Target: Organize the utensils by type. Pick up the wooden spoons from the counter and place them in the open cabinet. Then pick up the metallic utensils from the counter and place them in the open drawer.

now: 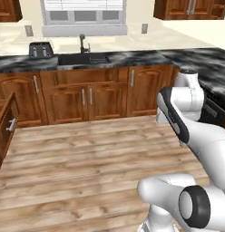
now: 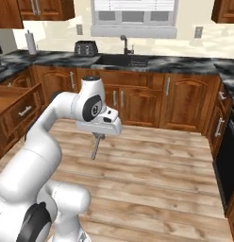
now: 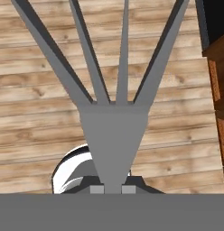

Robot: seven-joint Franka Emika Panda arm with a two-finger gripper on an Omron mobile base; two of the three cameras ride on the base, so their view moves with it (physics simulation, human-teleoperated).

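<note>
My gripper hangs over the wooden floor, pointing down, shut on a silver-grey metal fork. In the hand view the fork fills the middle, its handle clamped between my fingertips and its several tines fanning away over the floor planks. The open drawer of reddish-brown wood juts out at the left, some way from the gripper, and appears again as the open drawer at the left edge of the left base view. The black marbled counter runs along the back wall. The wooden spoons and the open cabinet are out of view.
A sink with a faucet and a toaster sit on the back counter, a paper towel roll at the far left. Closed cabinet doors line the wall below. A dark oven front stands at the right.
</note>
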